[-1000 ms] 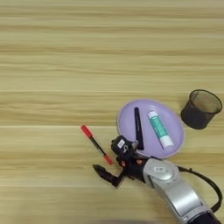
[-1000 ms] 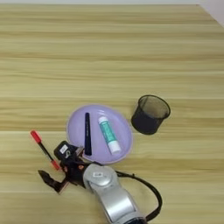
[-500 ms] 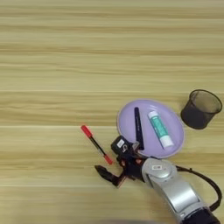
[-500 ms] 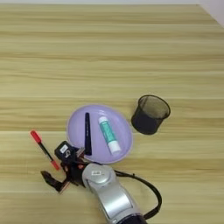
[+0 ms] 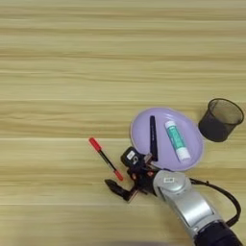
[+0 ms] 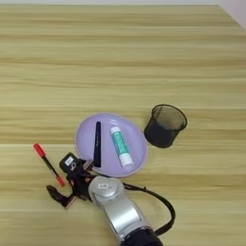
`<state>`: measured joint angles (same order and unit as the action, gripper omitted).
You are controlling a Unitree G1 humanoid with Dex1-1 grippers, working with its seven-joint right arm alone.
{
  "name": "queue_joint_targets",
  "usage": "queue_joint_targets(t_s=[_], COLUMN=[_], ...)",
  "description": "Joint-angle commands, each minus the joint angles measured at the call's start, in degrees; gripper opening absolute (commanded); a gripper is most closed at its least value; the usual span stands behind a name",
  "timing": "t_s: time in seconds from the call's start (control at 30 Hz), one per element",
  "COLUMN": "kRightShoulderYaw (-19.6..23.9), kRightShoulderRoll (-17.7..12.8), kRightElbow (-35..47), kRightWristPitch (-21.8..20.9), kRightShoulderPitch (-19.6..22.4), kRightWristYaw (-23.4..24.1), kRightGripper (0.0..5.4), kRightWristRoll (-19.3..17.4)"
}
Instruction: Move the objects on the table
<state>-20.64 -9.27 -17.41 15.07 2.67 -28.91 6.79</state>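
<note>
Filling both views, the striped wooden worktop [image 5: 72,57] is seen; the end effector [image 5: 126,171] is spread apart near the red-capped pen [image 5: 104,158].

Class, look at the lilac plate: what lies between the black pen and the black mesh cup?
The white-and-teal tube lies on the lilac plate between the black pen and the black mesh cup; both eye views show it.

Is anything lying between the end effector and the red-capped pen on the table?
Nothing visible. The end effector sits right at the near red end of the red-capped pen, its two black fingers spread, bare table around it. The purple plate with the black pen and tube lies to its right, off that line.
</note>
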Motion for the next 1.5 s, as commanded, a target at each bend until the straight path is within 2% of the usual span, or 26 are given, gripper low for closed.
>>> queue_joint_targets(t_s=[0.03, 0.13, 0.43, 0.6, 0.7, 0.9, 1.13, 1.33, 1.5], kRightShoulderYaw=[-0.1, -0.4, 0.5, -0.4, -1.8, -3.2, -3.2, -1.9, -1.2], kRightShoulderRoll=[0.0, 0.2, 1.2, 0.9, 0.3, -0.2, 0.0, 0.7, 0.9], kRightElbow=[-0.3, -1.3, -2.9, -3.7, -3.6, -3.9, -4.0, -4.4, -4.4], kRightWristPitch=[-0.7, -0.7, 2.9, 3.6, 2.5, 1.6, 3.0, 6.6, 7.1], kRightShoulderPitch=[2.0, 2.1, 2.6, 2.9, 2.7, 2.6, 2.5, 2.8, 2.9], kRightWristYaw=[0.8, 0.6, -1.4, -0.9, 0.0, 0.6, -0.2, -2.0, -1.8], kRightGripper=[5.39, 5.39, 5.39, 5.39, 5.39, 5.39, 5.39, 5.39, 5.39], kRightWristRoll=[0.8, 1.2, -0.7, 0.6, 2.7, 4.2, 3.2, 1.3, 1.0])
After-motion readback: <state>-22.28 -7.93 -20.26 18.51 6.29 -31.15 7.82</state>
